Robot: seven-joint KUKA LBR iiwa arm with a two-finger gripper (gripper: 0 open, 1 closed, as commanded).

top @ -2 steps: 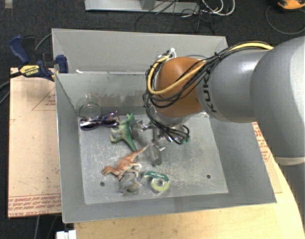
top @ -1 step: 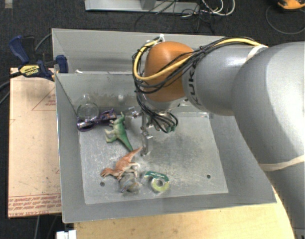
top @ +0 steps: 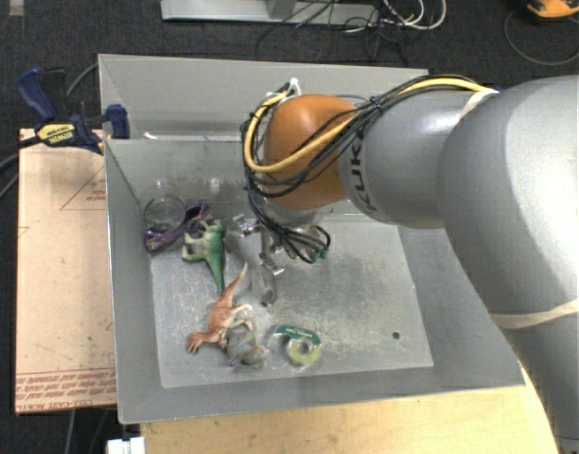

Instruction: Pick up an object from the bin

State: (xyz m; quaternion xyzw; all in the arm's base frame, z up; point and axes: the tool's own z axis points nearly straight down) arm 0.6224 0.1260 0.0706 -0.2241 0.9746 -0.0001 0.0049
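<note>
Pincer (top: 267, 284) comes first: it hangs low in the bin (top: 365, 296), a little left of the middle of the frame. It sits under a round orange cover (top: 304, 149) on the end of the big grey arm (top: 479, 187). I cannot tell if the pincer is open or closed, because the cover and the dark cables (top: 299, 239) hide much of it. Nothing can be seen held in it.

Its tip is down near the grey floor of the bin. Just to its left lies a brown toy dinosaur (top: 221, 318). The dinosaur is stretched out, with its long thin end pointing up toward the pincer. That thin end is very near the pincer, but I cannot tell if they touch. The rest of the brown dinosaur lies lower and more to the left.

Above the brown one, also just left of the pincer, is a green toy dinosaur (top: 214, 252). Farther to the upper left are a floppy purple thing (top: 176, 230) and a clear round cup (top: 164, 209), close together by the bin's left wall.

Below the pincer, near the front of the bin, lies a green and white ring (top: 300, 344). A small grey thing (top: 244, 351) lies between that ring and the brown dinosaur.

The right half of the bin floor is bare grey metal.
</note>
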